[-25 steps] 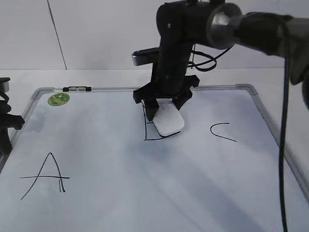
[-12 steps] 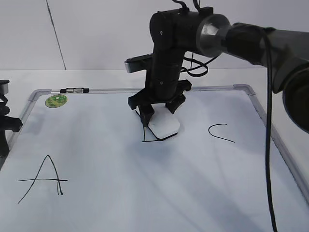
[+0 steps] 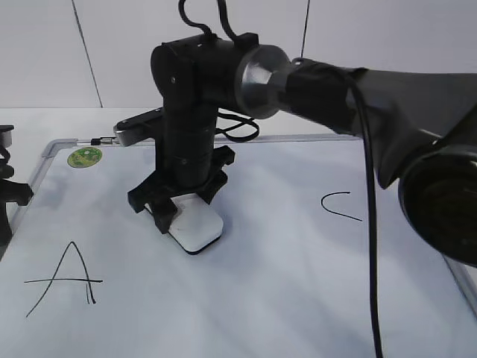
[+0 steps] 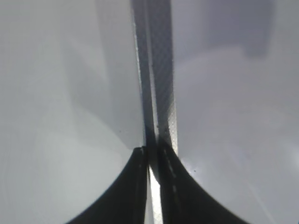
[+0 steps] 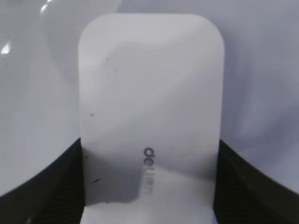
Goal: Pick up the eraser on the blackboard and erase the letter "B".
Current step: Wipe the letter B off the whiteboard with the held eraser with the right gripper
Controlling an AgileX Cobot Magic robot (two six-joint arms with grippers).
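The white eraser [image 3: 197,230] lies flat on the blackboard [image 3: 298,291], left of the board's middle. My right gripper [image 3: 181,215] reaches across from the right and is shut on it. In the right wrist view the eraser [image 5: 149,93] fills the frame between the two black fingers [image 5: 149,186], with small grey lettering on top. No stroke of the letter "B" shows on the board. My left gripper [image 3: 9,201] rests at the board's left edge. In its wrist view its jaws [image 4: 152,186] are shut over the grey frame [image 4: 159,70].
A black "A" [image 3: 63,280] is at the front left and a black "C" [image 3: 340,205] to the right. A green round sticker [image 3: 84,157] and a small marker [image 3: 100,139] sit at the far left corner. The right arm's thick body [image 3: 417,112] spans the right side.
My right gripper has dragged the eraser left and towards the front, away from where the "B" stood. The strokes seen beside the eraser earlier no longer show. The left arm has not moved.
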